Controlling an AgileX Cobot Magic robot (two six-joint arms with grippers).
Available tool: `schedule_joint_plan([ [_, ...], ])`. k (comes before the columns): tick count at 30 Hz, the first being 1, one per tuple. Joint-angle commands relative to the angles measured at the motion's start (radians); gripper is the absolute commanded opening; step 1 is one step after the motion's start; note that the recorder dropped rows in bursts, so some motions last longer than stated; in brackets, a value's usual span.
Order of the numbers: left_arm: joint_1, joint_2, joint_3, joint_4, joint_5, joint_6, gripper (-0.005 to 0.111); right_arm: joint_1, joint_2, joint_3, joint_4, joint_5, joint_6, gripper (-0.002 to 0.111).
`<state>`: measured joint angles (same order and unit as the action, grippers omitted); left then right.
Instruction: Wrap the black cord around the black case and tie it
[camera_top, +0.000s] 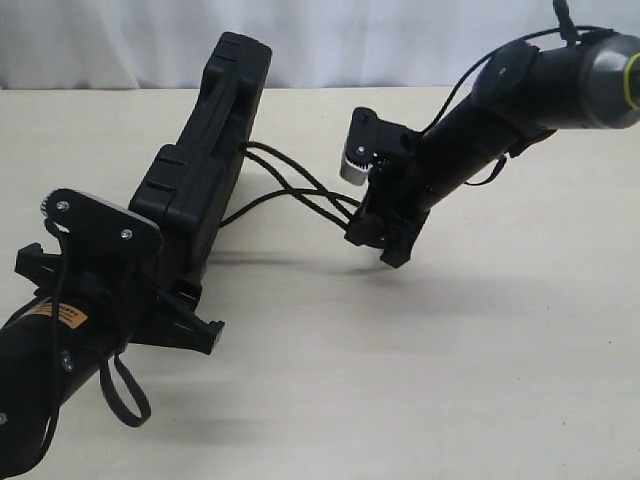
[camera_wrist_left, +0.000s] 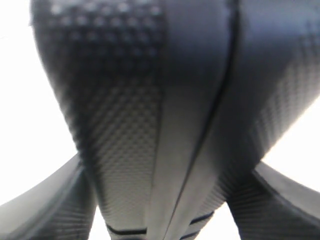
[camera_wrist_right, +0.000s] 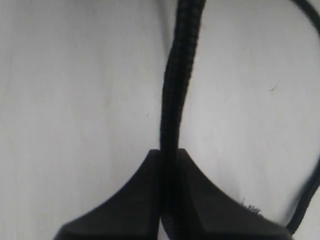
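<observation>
Exterior view: left tool (camera_top: 182, 298) clamps black case (camera_top: 200, 170) upright over desk (camera_top: 500, 350); right tool (camera_top: 385, 238) pinches black cord (camera_top: 300, 188), strands running btwn them. Best pull cord taut w/o jerking, case held steady

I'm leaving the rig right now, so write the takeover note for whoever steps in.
The left gripper is shut on the black case, holding it up on edge.
The right gripper is shut on the black cord, raised beside the case.
Several cord strands run from the case to the right gripper; how far they go round is hidden.
Done: both things gripped.
Left: finish the wrap and tie it; no tie shows.
</observation>
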<state>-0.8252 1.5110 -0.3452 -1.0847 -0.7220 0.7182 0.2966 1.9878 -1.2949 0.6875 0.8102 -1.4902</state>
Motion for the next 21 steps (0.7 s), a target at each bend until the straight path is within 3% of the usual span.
schedule_joint_plan([
  [1,0.0,0.006,0.006,0.012,0.086,-0.009,0.0,-0.014,-0.011,-0.024,0.1,0.009,-0.016,0.004],
  [15,0.0,0.006,0.006,0.056,0.1,0.017,0.0,-0.014,-0.011,-0.03,0.042,0.074,0.077,0.004],
  [21,0.0,0.006,0.006,0.056,0.1,0.017,0.0,-0.014,-0.014,-0.055,-0.046,0.281,0.085,0.004],
])
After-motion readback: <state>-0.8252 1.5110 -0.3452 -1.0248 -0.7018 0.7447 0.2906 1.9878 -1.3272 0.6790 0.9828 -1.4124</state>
